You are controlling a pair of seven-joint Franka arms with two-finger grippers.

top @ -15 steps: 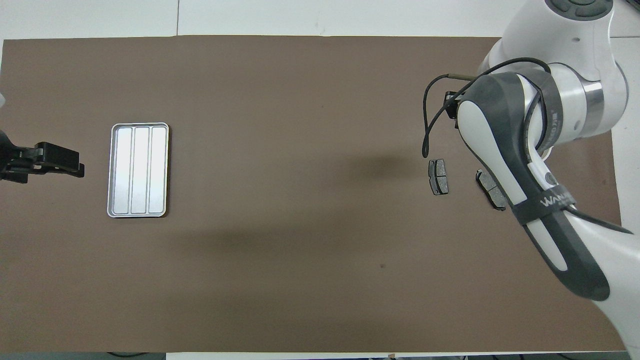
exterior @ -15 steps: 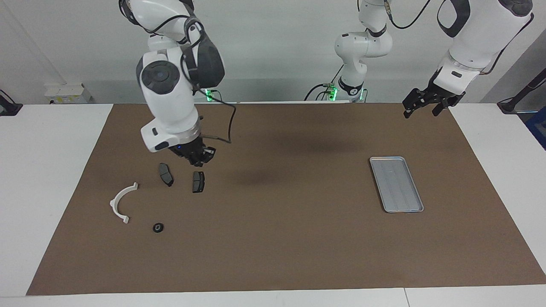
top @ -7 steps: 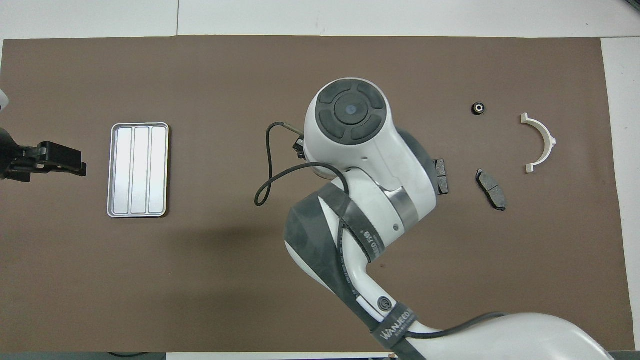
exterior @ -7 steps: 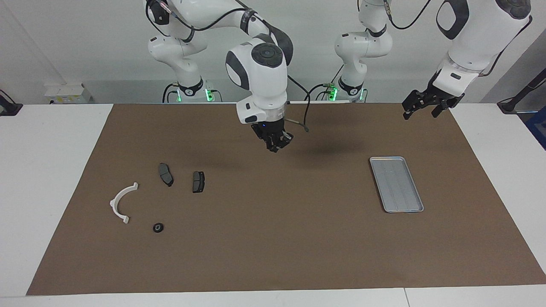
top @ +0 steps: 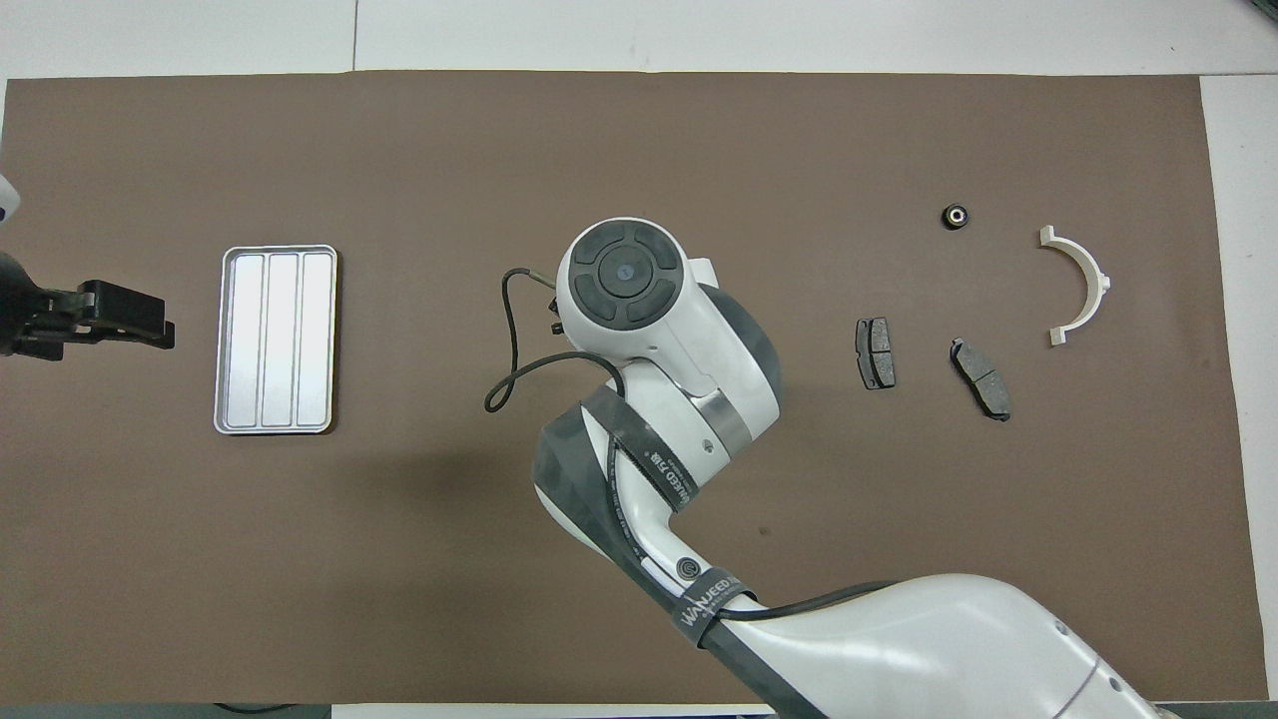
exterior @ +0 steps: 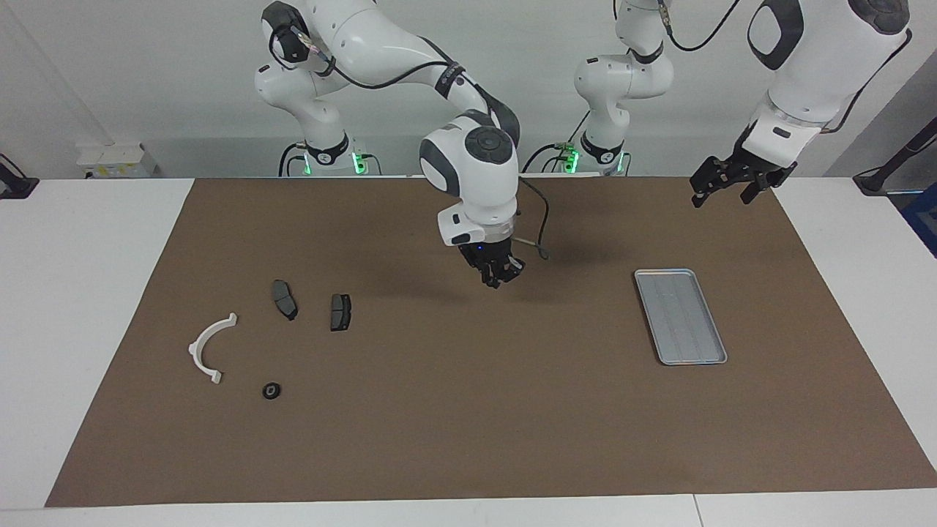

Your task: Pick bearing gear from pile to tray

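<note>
The right gripper (exterior: 499, 277) hangs over the bare brown mat (exterior: 468, 410) at the middle of the worktop (exterior: 95, 293), between the pile and the tray. Its fingers are drawn together; whether anything small sits between the tips cannot be told. In the overhead view the arm's wrist covers the gripper. A dark strap on the right arm's forearm carries white lettering that begins "WANJEED" (top: 704, 597); the rest is unreadable.

The left gripper (exterior: 721, 184) waits in the air over the mat's edge at the left arm's end of the worktop, fingers apart and holding nothing.

The silver-grey tray (exterior: 681, 316) lies flat on the mat toward the left arm's end, with lengthwise ridges and nothing in it.

The pile is spread toward the right arm's end. Two dark grey brake pads (exterior: 340, 312) (exterior: 285, 298) lie side by side, apart from each other. The white half-ring bracket (exterior: 208, 348) lies farther from the robots, toward the mat's edge. The small black bearing gear (exterior: 271, 391), round with a pale centre, lies near the bracket's end, farthest of the pile from the robots and well apart from the tray.
</note>
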